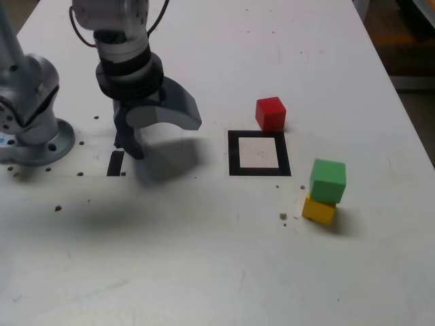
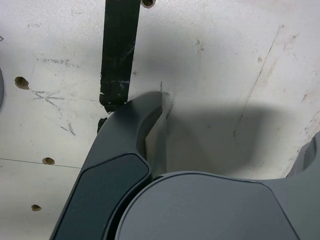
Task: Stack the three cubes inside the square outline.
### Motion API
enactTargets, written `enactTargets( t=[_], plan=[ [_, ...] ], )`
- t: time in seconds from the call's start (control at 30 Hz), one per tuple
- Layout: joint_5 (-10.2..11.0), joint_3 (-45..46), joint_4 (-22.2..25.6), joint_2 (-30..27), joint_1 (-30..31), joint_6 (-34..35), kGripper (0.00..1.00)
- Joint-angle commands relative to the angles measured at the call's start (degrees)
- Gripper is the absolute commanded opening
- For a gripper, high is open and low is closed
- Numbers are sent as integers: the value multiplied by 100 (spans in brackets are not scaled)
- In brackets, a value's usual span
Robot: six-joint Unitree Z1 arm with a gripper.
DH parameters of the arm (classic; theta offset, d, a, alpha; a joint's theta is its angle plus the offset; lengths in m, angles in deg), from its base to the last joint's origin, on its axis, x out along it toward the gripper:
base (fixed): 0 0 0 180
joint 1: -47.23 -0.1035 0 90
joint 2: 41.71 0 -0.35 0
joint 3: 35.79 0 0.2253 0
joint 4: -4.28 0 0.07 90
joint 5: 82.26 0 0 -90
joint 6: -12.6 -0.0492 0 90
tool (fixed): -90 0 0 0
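Cubes are still to be stacked inside the square outline point(image 1: 234, 153): the red cube point(image 1: 271, 114) lies at its one o'clock, the green cube point(image 1: 327, 181) atop the yellow cube point(image 1: 319, 210) at four. The gripper point(image 1: 170, 139) is spread, empty; an approach is needed.

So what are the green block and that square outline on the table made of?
The green cube could be painted wood or plastic: its faces are plain, evenly coloured and fairly matte, with no grain visible. The square outline looks like matte black tape, since it lies flat in even strips around a white centre.
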State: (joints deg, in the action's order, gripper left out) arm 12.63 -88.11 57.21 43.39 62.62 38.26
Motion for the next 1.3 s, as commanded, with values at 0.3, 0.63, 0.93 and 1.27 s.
enactTargets(
  t=[0.3,0.63,0.93,1.27],
  plan=[
    [-9,23,-38,-43,-10,2,96],
    [3,-374,428,-22,-9,-88,95],
    [21,-2062,2111,322,-202,-598,93],
    [-112,-3904,3255,1030,-1084,-1596,93]
  ],
)
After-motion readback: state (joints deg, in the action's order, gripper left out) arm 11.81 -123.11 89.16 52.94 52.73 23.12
